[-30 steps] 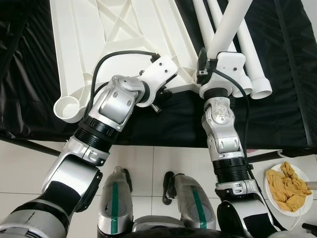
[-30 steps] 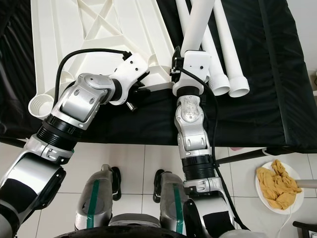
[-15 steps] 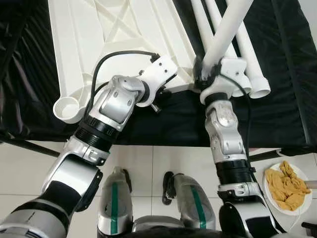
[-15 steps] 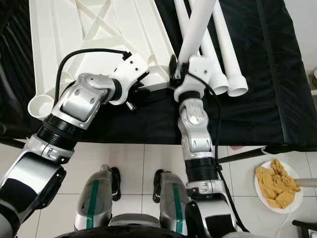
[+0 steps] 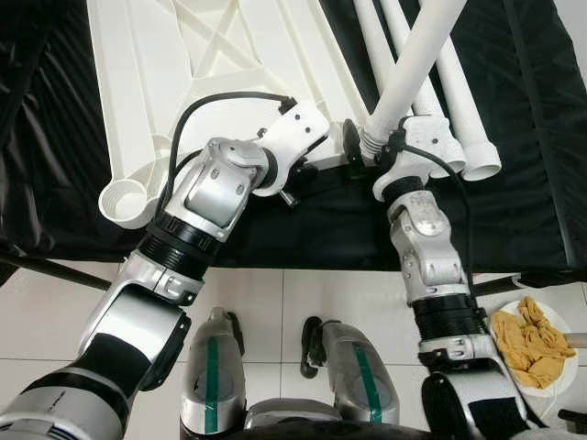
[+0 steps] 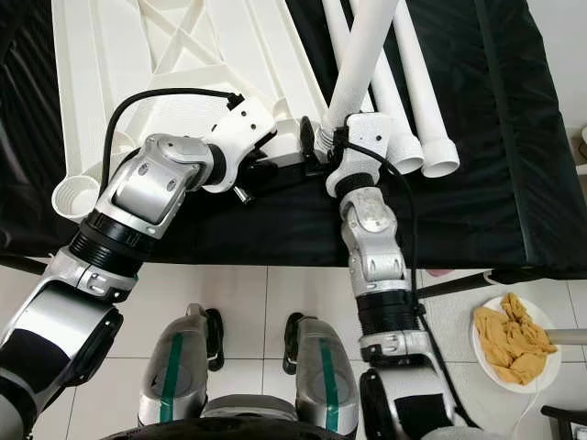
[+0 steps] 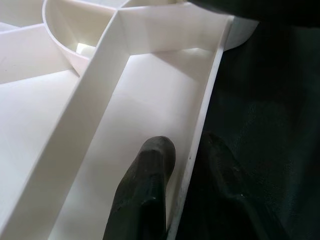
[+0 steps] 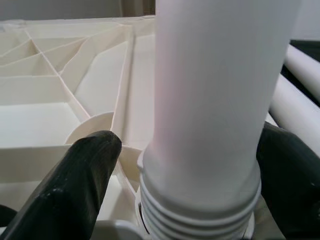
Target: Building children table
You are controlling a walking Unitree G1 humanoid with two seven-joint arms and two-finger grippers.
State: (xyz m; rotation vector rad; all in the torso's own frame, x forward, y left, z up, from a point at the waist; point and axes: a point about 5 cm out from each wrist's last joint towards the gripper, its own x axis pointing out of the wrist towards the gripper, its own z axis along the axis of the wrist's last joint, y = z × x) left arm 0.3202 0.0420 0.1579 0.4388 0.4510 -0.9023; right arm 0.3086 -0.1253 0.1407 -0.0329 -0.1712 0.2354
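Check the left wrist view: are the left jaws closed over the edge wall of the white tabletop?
Yes. The left gripper straddles the thin outer wall of the tabletop, one black finger inside the rim and the other outside over the black cloth.

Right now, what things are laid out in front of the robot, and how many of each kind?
Tabletop: 1
Legs: 4, one between the open right fingers, three lying
Black cover: 1
Plate: 1
Yellow cloth: 1
Total: 8
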